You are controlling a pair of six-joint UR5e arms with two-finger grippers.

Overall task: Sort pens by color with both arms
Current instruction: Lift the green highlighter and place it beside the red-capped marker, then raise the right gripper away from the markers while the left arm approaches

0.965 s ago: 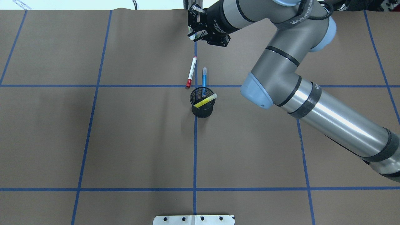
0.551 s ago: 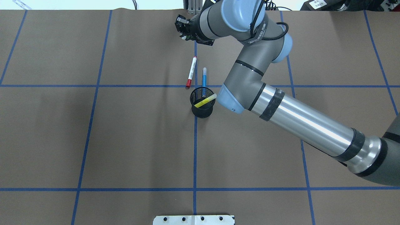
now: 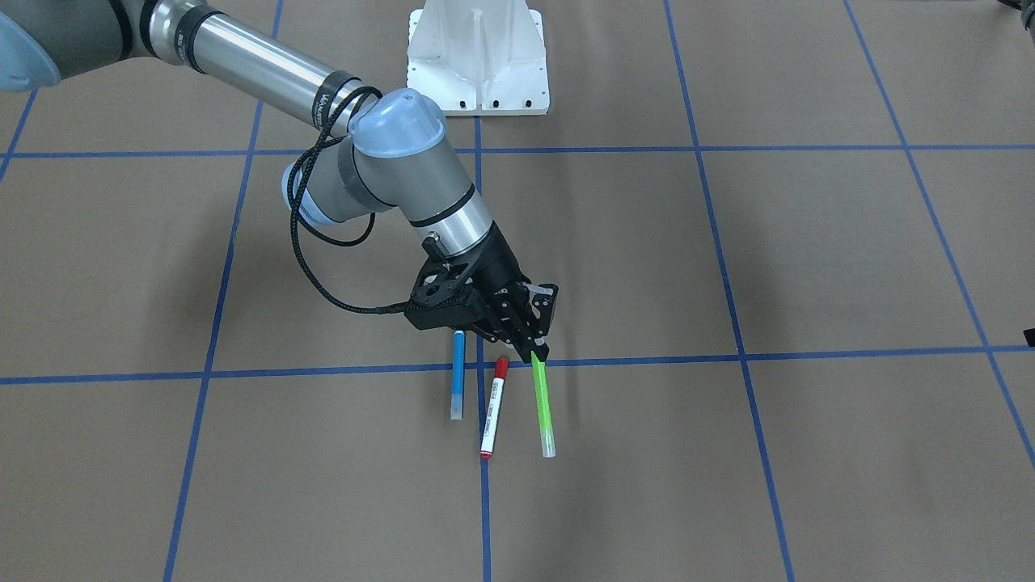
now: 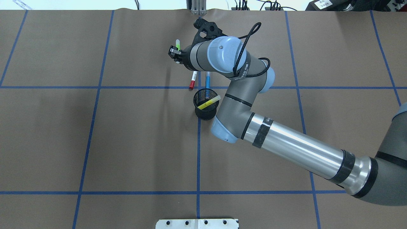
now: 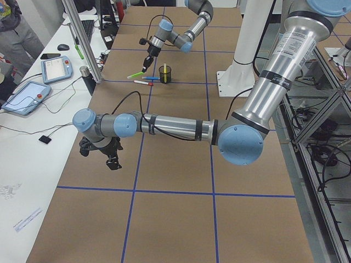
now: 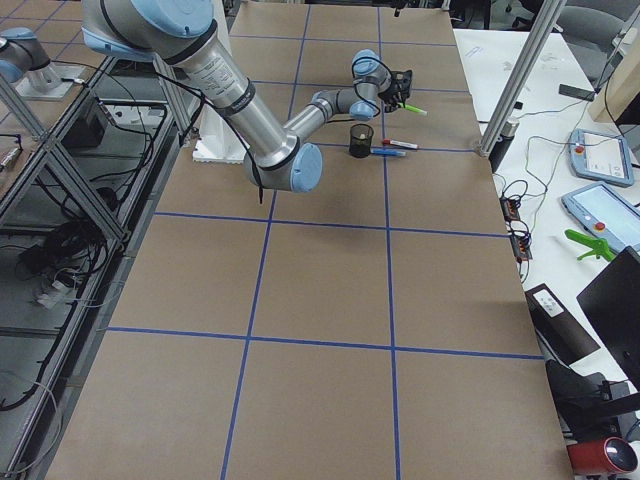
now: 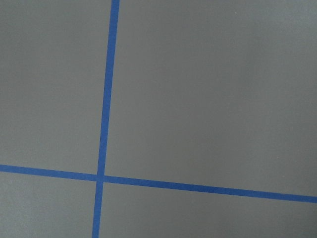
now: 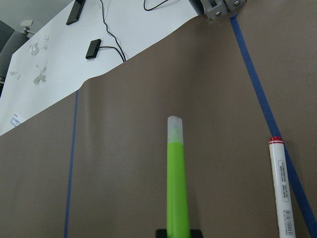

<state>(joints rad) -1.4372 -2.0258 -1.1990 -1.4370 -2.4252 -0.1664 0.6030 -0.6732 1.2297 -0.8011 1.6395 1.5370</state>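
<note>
Since the earlier overhead frames, the right arm has folded at the elbow and its wrist has swung down and over the lying pens. The right gripper (image 3: 535, 353) has shifted to the left in that view.

1. Right gripper: the fingers are clamped on the tail end of the slim green highlighter with a pale translucent cap (image 3: 542, 404). The barrel projects straight out from the fingertips and slopes low over the brown paper table cover with blue tape lines (image 4: 127, 143). The cap hangs clear of the cover. An end grip probably lets the barrel be laid flat.
2. The white-barrelled, red-capped marker (image 3: 493, 408) lies just beside the held pen and roughly parallel to it. The blue highlighter (image 3: 458, 376) lies on the marker's far side.
3. The black mesh cup (image 4: 206, 108) stands behind the wrist, toward the forearm. The yellow highlighter (image 4: 209, 102) leans inside it, not yet sorted.
4. Left gripper (image 5: 109, 159): it hangs well apart from the pens. Its fingers are open.
</note>
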